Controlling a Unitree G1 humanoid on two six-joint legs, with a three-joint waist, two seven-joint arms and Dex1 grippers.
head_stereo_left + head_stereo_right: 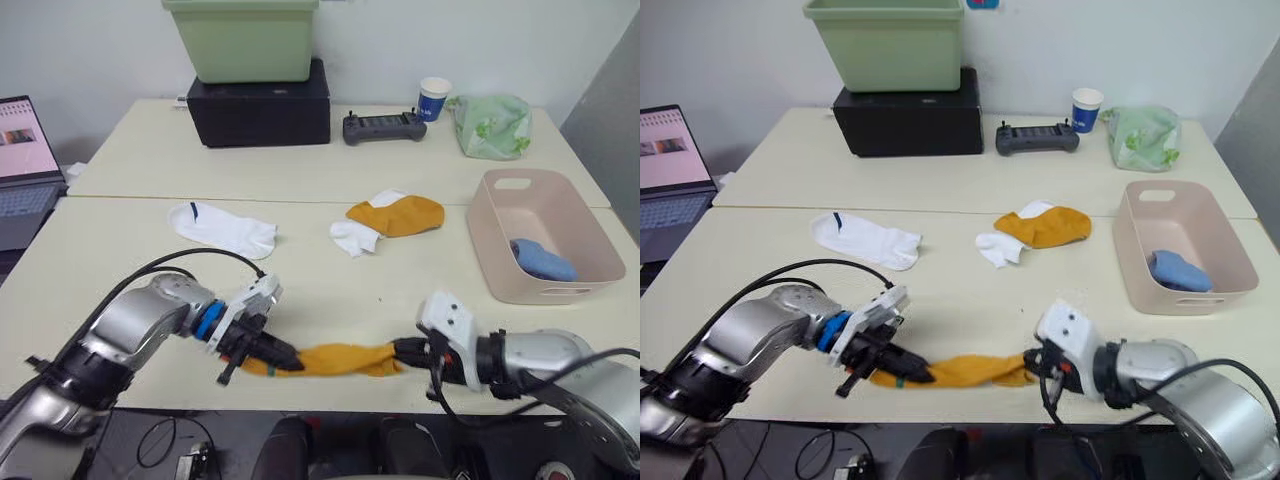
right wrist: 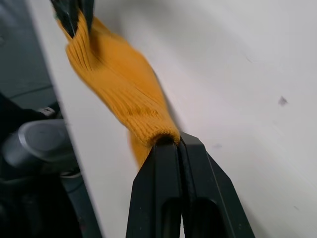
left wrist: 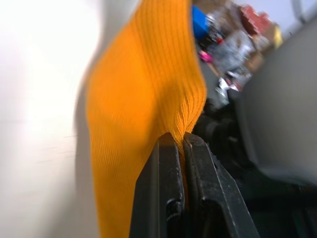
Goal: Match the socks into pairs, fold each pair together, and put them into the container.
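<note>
A mustard-orange sock [image 1: 330,360] is stretched along the table's front edge between both grippers. My left gripper [image 1: 278,356] is shut partway along it, and my right gripper [image 1: 402,352] is shut on its right end. In the wrist views the knit fabric [image 3: 143,104] [image 2: 119,84] is pinched between closed fingers. Mid-table, a second mustard-orange sock [image 1: 400,214] lies partly over a white sock [image 1: 356,237]. Another white sock [image 1: 222,227] with a dark blue mark lies to the left. The pale pink container [image 1: 497,252] stands at the right with a light blue sock [image 1: 543,260] inside.
A green tub [image 1: 244,38] sits on a black box [image 1: 262,107] at the back. A controller [image 1: 383,127], a paper cup [image 1: 433,98] and a green-and-white cloth bundle [image 1: 492,125] line the far side. A laptop [image 1: 25,165] stands at the left.
</note>
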